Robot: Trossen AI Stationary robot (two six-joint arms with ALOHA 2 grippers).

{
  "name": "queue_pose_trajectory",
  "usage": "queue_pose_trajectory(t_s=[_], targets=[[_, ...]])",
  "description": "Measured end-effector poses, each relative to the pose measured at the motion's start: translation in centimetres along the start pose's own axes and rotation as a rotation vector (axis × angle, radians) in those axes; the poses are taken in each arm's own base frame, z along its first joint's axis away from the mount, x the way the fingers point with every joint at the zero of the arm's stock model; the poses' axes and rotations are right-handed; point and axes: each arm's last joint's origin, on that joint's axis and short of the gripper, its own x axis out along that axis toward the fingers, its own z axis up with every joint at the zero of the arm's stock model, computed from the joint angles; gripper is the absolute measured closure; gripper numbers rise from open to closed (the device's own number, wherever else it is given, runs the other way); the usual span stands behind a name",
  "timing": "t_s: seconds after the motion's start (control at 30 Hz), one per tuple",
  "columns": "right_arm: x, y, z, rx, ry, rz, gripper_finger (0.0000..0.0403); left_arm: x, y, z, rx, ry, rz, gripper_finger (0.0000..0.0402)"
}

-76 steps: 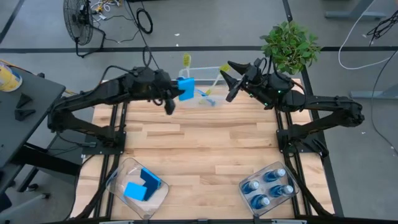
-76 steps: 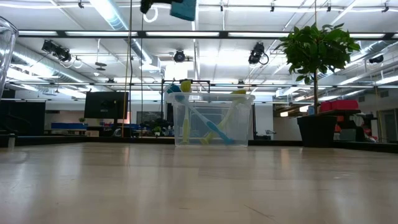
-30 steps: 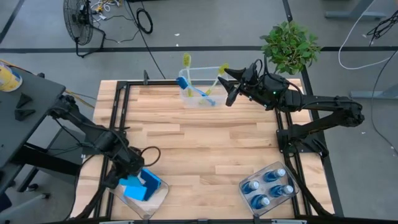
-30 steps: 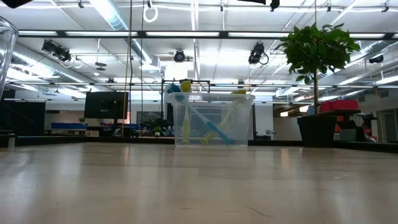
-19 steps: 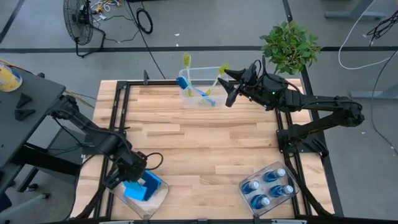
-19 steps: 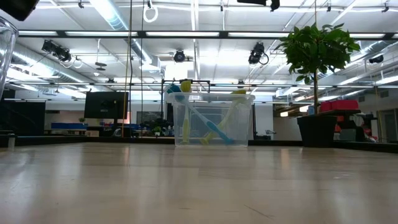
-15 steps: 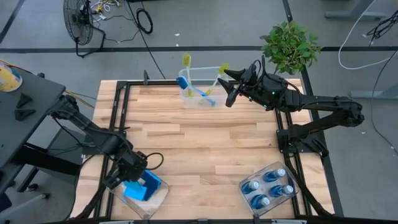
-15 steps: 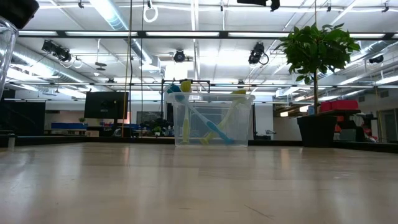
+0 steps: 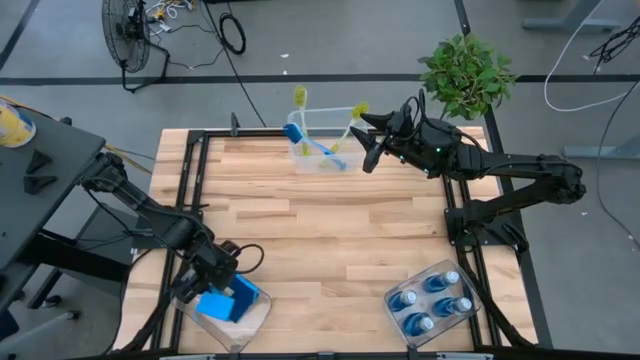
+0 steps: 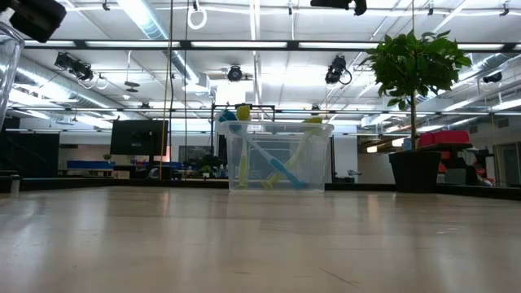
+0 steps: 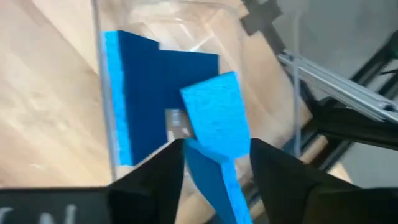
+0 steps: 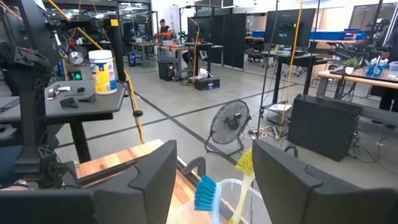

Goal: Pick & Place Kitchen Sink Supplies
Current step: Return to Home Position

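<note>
Blue sponges in clear bin

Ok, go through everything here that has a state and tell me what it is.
left gripper: open, over the bottom-left bin.
right gripper: open, empty, beside the top-centre bin.
sponges: in the bottom-left bin, one tilted.
brushes: leaning, heads up, in the top-centre bin.
soap bottles: upright in the bottom-right bin.
</note>
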Motion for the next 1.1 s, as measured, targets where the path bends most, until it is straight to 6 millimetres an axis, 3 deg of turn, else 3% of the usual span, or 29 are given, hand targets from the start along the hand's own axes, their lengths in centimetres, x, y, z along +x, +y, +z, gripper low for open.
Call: queue_pose_trajectory(t_s=[0.3, 1.1], targets=[[0.0, 0.0, 0.0, -0.065, 0.000, -0.001, 0.0193, -0.1, 0.6, 0.1, -0.026, -0.014, 0.088, 0.0164], [0.0, 0.0, -0.1, -0.098, 0.014, 0.000, 0.0193, -1.6, 5.0, -0.6, -0.221, -0.030, 0.212, 0.0179]])
